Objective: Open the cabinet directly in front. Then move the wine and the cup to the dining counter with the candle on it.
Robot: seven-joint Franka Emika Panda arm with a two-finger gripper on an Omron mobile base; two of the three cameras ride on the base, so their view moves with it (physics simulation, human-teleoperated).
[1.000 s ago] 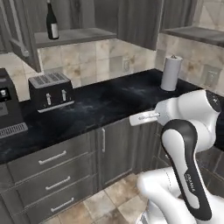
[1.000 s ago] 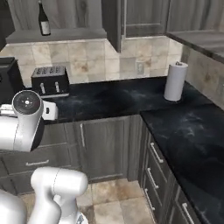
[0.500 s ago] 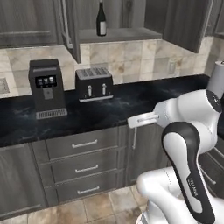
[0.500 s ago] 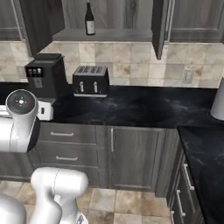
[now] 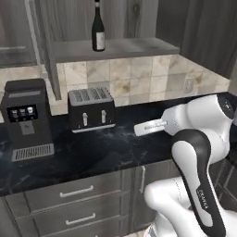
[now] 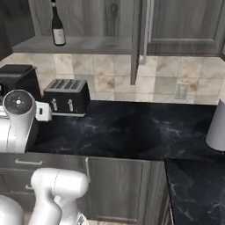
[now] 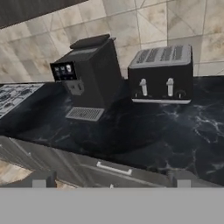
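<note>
While the base has swung round so the whole scene now sits squarely ahead, the cabinet point(image 5: 115, 28) stands open and the wine point(image 5: 97, 28) rests upright on its shelf point(image 5: 115, 48), above the toaster point(image 5: 91, 109). No cup can be made out on the shelf. Beside the toaster stands the coffee machine point(image 5: 27, 119), both on the black bench point(image 5: 102, 152). Low over the bench edge, the gripper point(image 7: 111, 181) has its jaws spread wide and empty. With the opening step apparently done, the reach up to the bottle looks next.
</note>
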